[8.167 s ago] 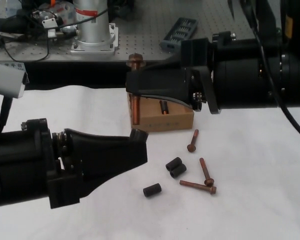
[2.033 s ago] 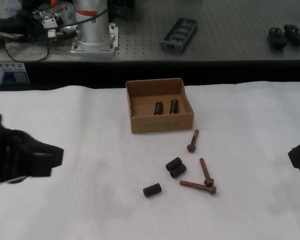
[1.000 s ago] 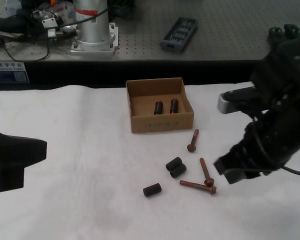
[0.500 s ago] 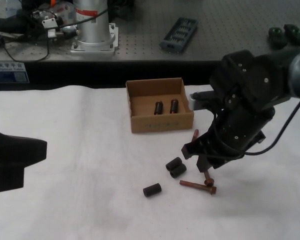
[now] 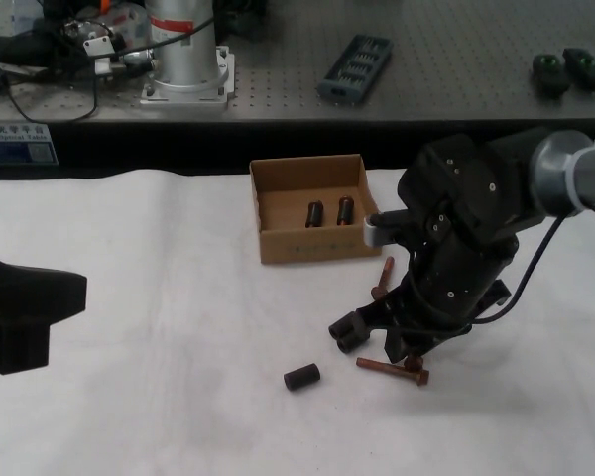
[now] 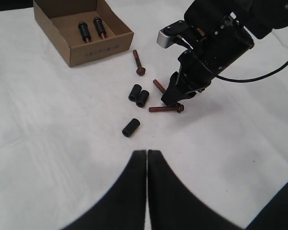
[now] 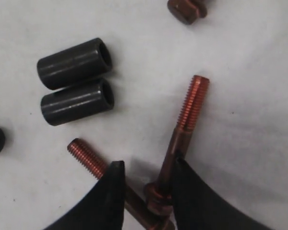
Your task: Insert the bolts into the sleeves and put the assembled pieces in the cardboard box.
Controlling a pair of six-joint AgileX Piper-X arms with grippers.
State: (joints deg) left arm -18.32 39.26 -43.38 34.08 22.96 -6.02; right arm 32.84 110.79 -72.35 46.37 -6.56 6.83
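The right gripper (image 7: 146,167) has dropped onto the two crossed bolts (image 7: 182,124), its jaws released astride the spot where they cross. The paired sleeves (image 7: 77,102) lie just beside, with a third sleeve (image 5: 301,377) apart. The cardboard box (image 5: 322,243) holds two assembled pieces (image 5: 314,213). The left gripper (image 6: 147,165) is clenched on nothing, well away.

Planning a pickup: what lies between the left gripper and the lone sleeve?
Bare white sheet from left gripper to lone sleeve, in the left wrist view.
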